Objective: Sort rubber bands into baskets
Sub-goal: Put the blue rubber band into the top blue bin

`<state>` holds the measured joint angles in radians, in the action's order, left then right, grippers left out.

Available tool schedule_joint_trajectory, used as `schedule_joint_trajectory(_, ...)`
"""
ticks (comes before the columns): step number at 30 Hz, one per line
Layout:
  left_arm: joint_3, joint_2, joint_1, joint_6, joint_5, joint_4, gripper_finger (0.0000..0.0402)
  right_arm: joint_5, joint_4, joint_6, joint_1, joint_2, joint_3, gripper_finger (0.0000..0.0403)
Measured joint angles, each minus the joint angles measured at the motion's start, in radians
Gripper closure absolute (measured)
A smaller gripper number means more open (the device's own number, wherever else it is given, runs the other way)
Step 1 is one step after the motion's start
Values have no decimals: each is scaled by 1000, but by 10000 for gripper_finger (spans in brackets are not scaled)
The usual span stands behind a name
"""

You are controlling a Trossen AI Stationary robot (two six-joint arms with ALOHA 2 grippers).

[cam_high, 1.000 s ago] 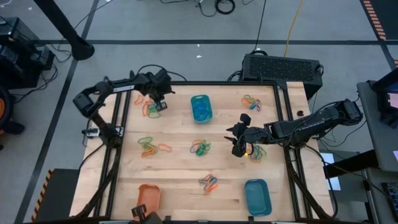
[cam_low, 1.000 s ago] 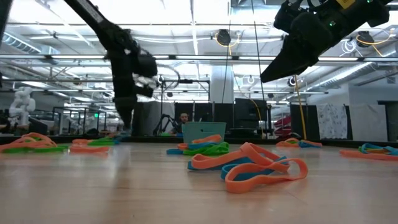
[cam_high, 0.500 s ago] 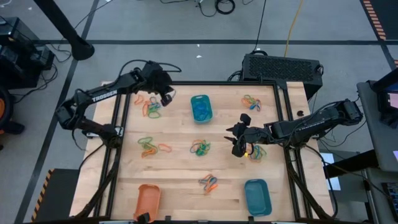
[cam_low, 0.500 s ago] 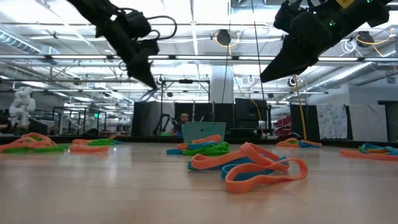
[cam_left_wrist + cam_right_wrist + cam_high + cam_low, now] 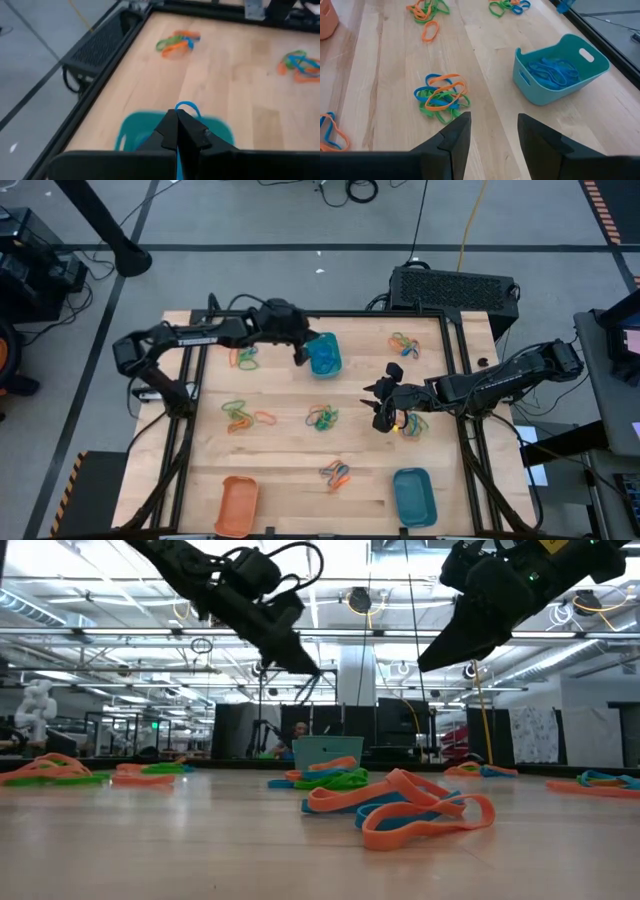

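Left gripper (image 5: 300, 356) now moved from far-left pile to teal basket (image 5: 324, 354), clamped on blue rubber band (image 5: 186, 106); drop next. Right gripper (image 5: 384, 412) parked open, empty, mid-counter.

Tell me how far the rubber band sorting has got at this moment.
Early. Done: the far teal basket already holds several blue bands. In hand: the left tool, shut on a blue band, is above that basket's edge. The right tool hangs open above the table. Left: mixed piles still lie on the wood, such as the centre pile, and the orange basket looks empty.
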<state>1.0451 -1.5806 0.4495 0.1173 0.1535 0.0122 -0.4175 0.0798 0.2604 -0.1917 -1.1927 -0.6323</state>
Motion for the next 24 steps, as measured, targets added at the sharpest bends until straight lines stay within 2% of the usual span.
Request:
schedule_joint_trajectory(12, -1, -83, -21, -8, -5, 33, 398, 1, 8, -1, 0, 0, 0, 248)
schedule_joint_trajectory(24, -1, -79, -31, -8, -12, 34, 335, 1, 7, -1, 0, 0, 0, 248)
